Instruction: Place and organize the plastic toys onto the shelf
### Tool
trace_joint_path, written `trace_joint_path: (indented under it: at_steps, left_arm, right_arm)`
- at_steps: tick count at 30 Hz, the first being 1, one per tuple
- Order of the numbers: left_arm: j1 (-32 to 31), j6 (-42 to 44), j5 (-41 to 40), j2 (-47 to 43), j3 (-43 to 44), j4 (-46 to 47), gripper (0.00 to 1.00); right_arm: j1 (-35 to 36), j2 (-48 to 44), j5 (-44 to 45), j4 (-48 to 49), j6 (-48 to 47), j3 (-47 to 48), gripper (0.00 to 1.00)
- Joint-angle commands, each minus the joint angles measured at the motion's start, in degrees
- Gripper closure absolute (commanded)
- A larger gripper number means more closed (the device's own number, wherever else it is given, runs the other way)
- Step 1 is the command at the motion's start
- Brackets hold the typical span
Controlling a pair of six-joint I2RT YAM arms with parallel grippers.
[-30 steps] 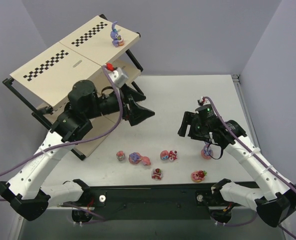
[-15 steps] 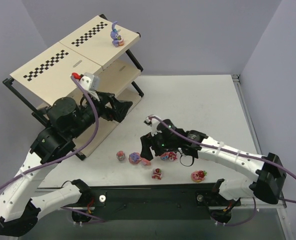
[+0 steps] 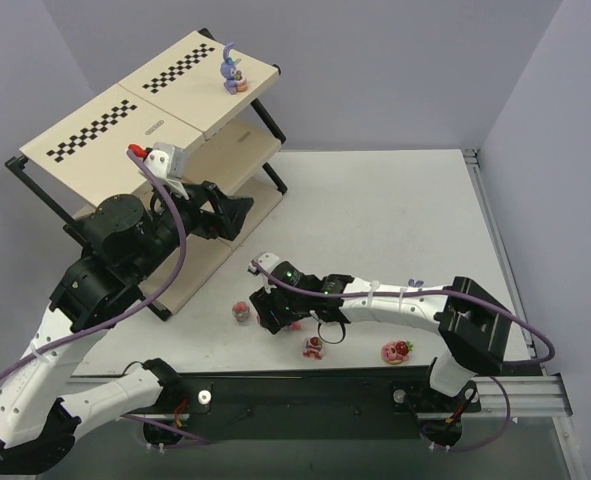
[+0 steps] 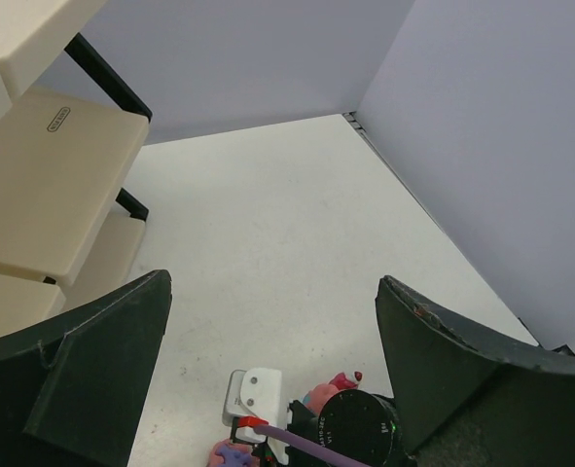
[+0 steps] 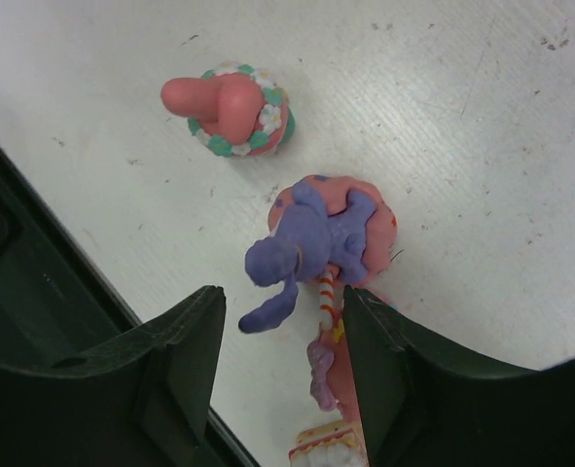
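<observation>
Looking down from the top cam, the right gripper (image 3: 277, 312) stretches way over to the left, low over the toys that sit near the front edge of the table (image 3: 395, 210), right by the black rail (image 3: 305, 385). On its wrist cam the jaws are about half open and hold nothing. The purple bunny (image 5: 311, 233) on its pink donut base stands at the mouth of the gap with one ear between the fingers, and I can't see any contact. A pink figure (image 5: 231, 105) with a green-and-white flower ring stands just past it, apart. A striped-stick toy (image 5: 328, 389) lies between the fingers, partly cut off by the frame.

The left gripper (image 3: 237, 212) hangs beside the lower boards of the shelf (image 3: 125, 130), jaws wide open, gripping nothing. Its cam shows a broad run of white table out to the far and right edges, where the walls start.

A small toy (image 3: 240, 312) sits just left of the right gripper. A red-and-pink toy (image 3: 314, 347) and a strawberry-topped toy (image 3: 397, 350) sit closer still to the front edge. One shelf bunny (image 3: 234, 72) stands on the top board, near its far right corner.

Writing-wise: checker strips (image 3: 93, 128) on the top board, a small oval label (image 3: 156, 127) there, and a second label (image 4: 58, 119) on the board below, both too small to read.
</observation>
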Motion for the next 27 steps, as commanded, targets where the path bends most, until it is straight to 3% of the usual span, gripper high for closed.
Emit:
trace_joint_path:
  at_steps: [1, 3, 6, 7, 9, 10, 20, 27]
  left_arm:
    - [0.17, 0.78, -1.65, -0.39, 3.58, -1.17, 0.04]
    - [0.17, 1.14, -2.01, 0.05, 4.28, -1.87, 0.04]
    - [0.17, 1.93, -2.18, 0.4, 5.15, -2.57, 0.04]
    - [0.17, 2.28, -2.18, 0.66, 5.42, -2.66, 0.04]
    - [0.17, 2.63, -2.18, 0.93, 5.86, -3.01, 0.04]
    - [0.17, 2.98, -2.18, 1.1, 6.04, -3.1, 0.04]
    - [0.17, 4.65, -1.04, 2.95, 6.74, -2.58, 0.04]
    - [0.35, 5.88, 4.57, 5.41, 7.97, -2.75, 0.04]
  right_arm:
    - [0.48, 1.7, 4.81, 3.71, -0.95, 3.14, 0.51]
    - [0.48, 2.93, 5.43, 4.5, -1.22, 3.41, 0.55]
    - [0.48, 4.25, 5.6, 4.76, -0.78, 4.02, 0.72]
    - [0.48, 4.34, 5.69, 4.68, -0.78, 4.46, 0.83]
    - [0.48, 4.17, 5.86, 4.5, -0.6, 4.64, 0.9]
    - [0.57, 4.08, 6.13, 4.41, -0.6, 5.16, 1.0]
    - [-2.41, 0.05, 10.61, -0.95, -1.04, 11.31, 1.0]
    - [-11.36, -12.25, 3.15, -9.73, 0.01, 12.28, 1.0]
